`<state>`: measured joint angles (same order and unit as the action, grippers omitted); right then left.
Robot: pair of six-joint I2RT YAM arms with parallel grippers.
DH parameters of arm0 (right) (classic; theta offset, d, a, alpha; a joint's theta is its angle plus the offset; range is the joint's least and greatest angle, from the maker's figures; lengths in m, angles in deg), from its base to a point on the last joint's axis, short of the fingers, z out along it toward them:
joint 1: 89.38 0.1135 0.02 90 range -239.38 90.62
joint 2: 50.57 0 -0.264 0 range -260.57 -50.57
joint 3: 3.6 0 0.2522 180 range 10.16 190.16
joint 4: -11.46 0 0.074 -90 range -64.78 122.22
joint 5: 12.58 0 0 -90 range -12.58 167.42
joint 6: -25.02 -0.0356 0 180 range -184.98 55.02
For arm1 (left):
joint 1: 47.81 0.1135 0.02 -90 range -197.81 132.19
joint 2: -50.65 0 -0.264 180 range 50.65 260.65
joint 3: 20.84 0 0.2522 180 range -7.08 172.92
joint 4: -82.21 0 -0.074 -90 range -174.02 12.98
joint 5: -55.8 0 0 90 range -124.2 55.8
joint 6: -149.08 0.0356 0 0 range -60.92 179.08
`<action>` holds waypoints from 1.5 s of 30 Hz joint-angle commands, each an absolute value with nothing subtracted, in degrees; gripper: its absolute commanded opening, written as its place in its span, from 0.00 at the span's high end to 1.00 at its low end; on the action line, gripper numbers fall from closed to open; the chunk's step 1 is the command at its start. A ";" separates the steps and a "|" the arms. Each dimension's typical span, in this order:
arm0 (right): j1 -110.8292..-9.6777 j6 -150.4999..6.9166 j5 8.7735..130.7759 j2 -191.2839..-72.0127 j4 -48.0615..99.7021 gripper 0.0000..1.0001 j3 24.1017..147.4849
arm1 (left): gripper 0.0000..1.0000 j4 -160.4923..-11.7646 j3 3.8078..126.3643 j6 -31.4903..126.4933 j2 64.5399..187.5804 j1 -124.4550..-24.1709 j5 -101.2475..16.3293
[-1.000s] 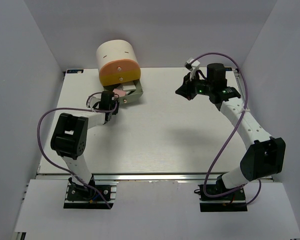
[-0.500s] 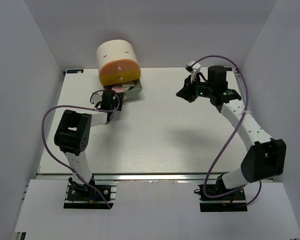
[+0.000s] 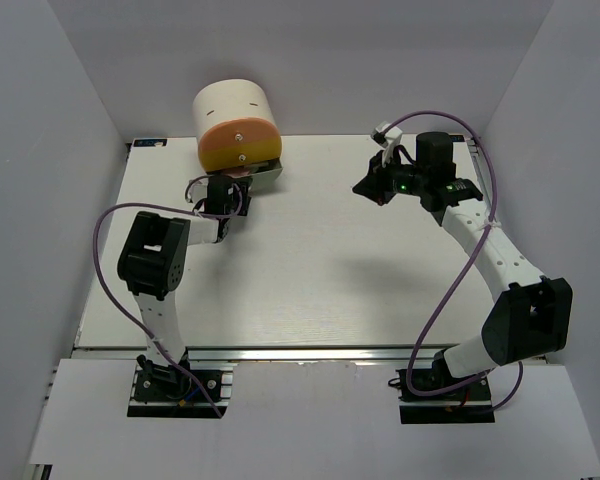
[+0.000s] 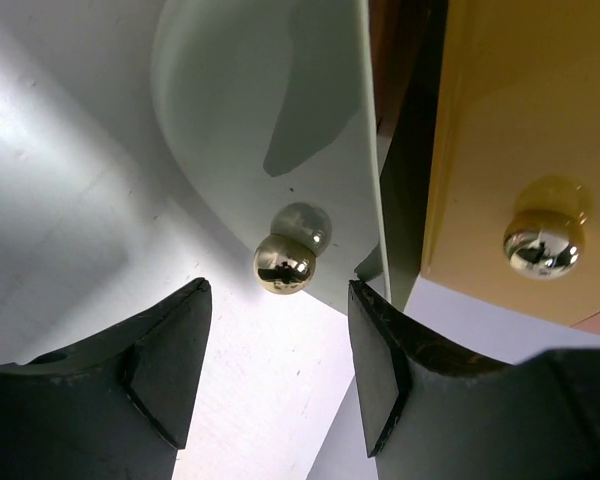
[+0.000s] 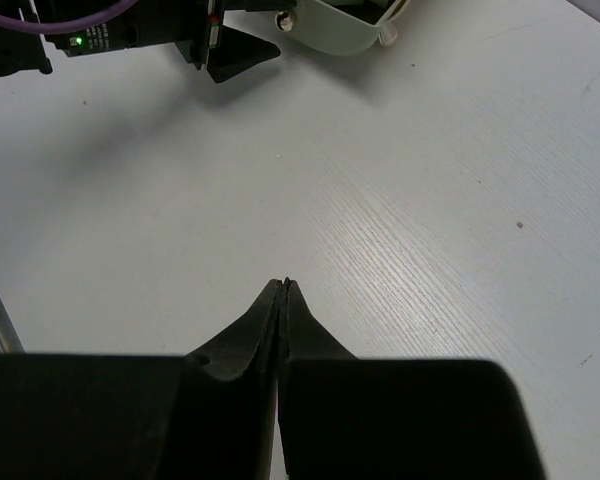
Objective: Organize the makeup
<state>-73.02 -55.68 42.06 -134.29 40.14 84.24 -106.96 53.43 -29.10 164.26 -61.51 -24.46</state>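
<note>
A bit of a pink makeup piece shows in the drawer in the top view. The cream cylinder organizer [image 3: 232, 110] with orange-yellow fronts stands at the back left. Its grey bottom drawer [image 3: 266, 172] sticks out only a little. My left gripper [image 3: 230, 186] is open right at that drawer. In the left wrist view the drawer's pale front [image 4: 280, 120] and its gold knob [image 4: 283, 262] sit just beyond my open left gripper [image 4: 280, 370], with nothing between the jaws. An orange-yellow front [image 4: 520, 140] with a second knob is to the right. My right gripper [image 3: 368, 186] is shut and empty above the table [image 5: 283, 285].
White walls enclose the table [image 3: 330, 270] on three sides. The left arm's wrist [image 5: 130, 40] and the drawer [image 5: 340, 25] show at the top of the right wrist view. A purple cable loops beside each arm.
The left gripper has moved toward the cylinder and the open drawer has slid in with it; the pink piece seen inside is now mostly hidden. The right arm has barely moved.
</note>
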 commanded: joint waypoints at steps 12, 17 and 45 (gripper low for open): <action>-74.44 -55.75 40.85 -133.27 39.20 1.00 84.08 | 0.31 -110.39 61.12 -28.81 168.69 -58.62 -24.62; -74.79 -55.66 40.85 -133.54 39.37 1.00 84.16 | 0.29 -112.23 62.52 -29.33 170.53 -58.54 -25.23; -75.23 -50.30 42.34 -130.55 44.56 0.11 82.32 | 0.10 -117.42 44.87 -13.44 148.67 -58.45 -37.98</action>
